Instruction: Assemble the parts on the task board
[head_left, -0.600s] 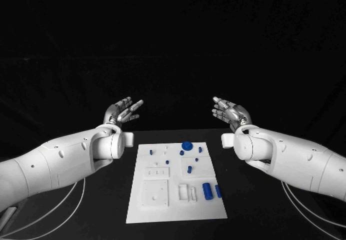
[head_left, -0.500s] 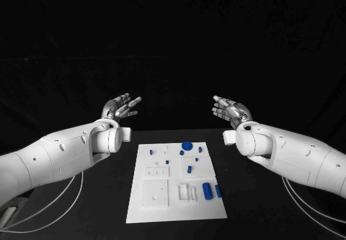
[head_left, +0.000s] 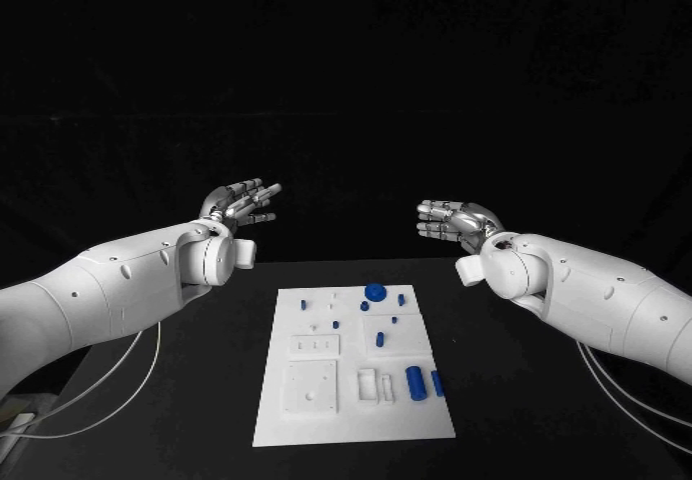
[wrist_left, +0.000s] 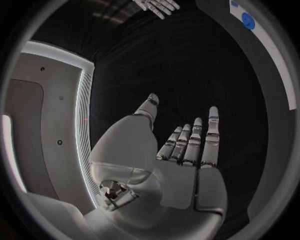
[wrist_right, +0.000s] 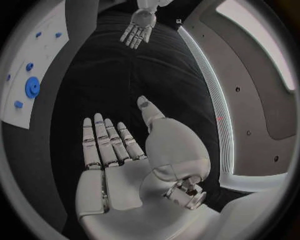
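Note:
The white task board (head_left: 346, 420) lies in the middle of the black table, with several small blue parts on it: a round one (head_left: 375, 292) near its far edge and two cylinders (head_left: 415, 382) lying near its right side. Both arms are raised above the table beyond the board's far end. My left hand (head_left: 240, 208) is open, fingers straight and apart, holding nothing; the left wrist view shows its bare palm (wrist_left: 178, 165). My right hand (head_left: 453, 221) is open and bare too, palm (wrist_right: 119, 165) turned inward. A corner of the board (wrist_right: 25, 75) with blue parts appears in the right wrist view.
White cables (head_left: 101, 390) trail along the table at the left, and more (head_left: 627, 400) hang at the right under the arm. Black tabletop (head_left: 505, 400) surrounds the board on both sides.
Both arms have swung outward a little. The left hand has moved slightly forward; the right hand's fingers have tipped toward the middle. The board and parts have not moved.

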